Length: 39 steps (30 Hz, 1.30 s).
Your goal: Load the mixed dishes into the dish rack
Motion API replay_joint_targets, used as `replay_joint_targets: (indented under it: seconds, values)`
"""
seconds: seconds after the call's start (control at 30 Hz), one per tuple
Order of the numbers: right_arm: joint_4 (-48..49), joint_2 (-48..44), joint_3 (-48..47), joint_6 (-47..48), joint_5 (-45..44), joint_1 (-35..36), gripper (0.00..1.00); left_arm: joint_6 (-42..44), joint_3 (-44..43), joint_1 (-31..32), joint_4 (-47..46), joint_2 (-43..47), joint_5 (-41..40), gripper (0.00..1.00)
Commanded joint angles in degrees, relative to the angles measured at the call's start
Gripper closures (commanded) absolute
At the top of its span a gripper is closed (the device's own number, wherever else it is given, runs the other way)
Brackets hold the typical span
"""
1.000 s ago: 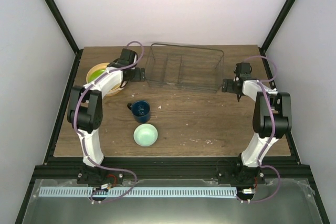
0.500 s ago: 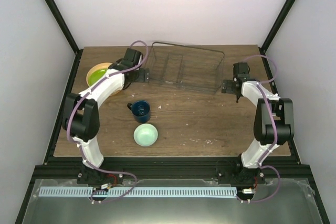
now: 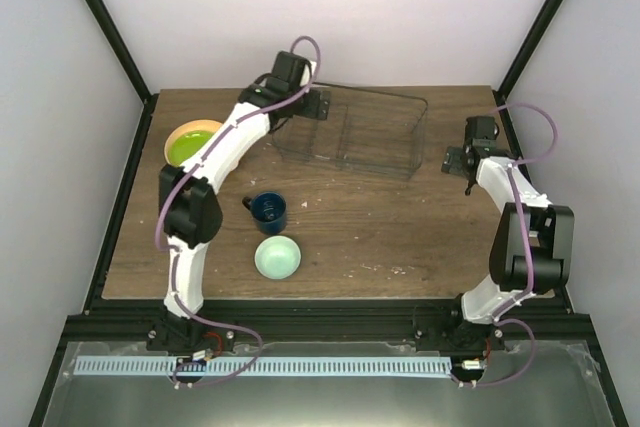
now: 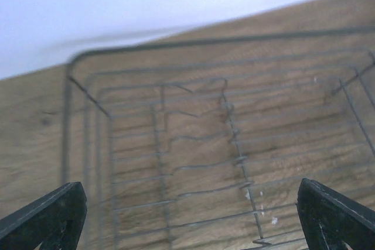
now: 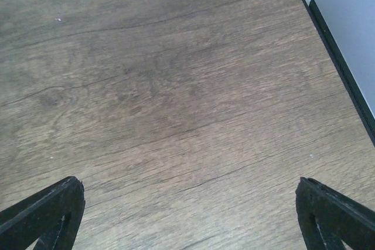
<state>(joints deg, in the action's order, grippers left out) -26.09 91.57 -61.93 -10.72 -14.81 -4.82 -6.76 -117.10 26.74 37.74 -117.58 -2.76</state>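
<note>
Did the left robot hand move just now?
Yes. The left gripper swung right and toward the back wall, away from the lime-green plate, and is now over the dish rack's left end.

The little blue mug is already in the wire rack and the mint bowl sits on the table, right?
Not quite: the top view shows the mug on the table, outside the rack, next to the bowl. The bowl is on the table, as you said.
</note>
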Motion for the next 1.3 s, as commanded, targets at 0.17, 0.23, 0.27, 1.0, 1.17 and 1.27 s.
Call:
replay_joint_targets:
  seconds: [0.17,0.23,0.27,1.0,1.17,1.27]
  values:
    - [-2.4,-5.2,-2.4,-0.6,0.8,-0.4,0.00,2.0,-6.4,1.5,3.7,-11.5,4.1,0.00]
    - [-2.3,-5.8,-2.1,-0.5,0.9,-0.4,0.00,1.8,-6.3,1.6,3.6,-12.5,4.7,0.00]
    - [-2.3,-6.0,-2.0,-0.4,1.0,-0.4,0.00,1.7,-6.2,1.6,3.5,-12.9,5.0,0.00]
    - [-3.5,-9.5,-0.4,0.5,2.3,-0.4,0.00,0.8,4.7,5.0,2.6,-13.5,3.1,0.00]
    - [-4.0,-10.7,-0.4,0.9,2.5,-0.4,0.00,-0.3,6.9,5.2,2.6,-12.6,2.6,0.00]
    - [-4.5,-11.0,-0.7,0.8,3.2,-0.4,0.00,-0.7,8.5,5.8,3.2,-11.5,2.1,0.00]
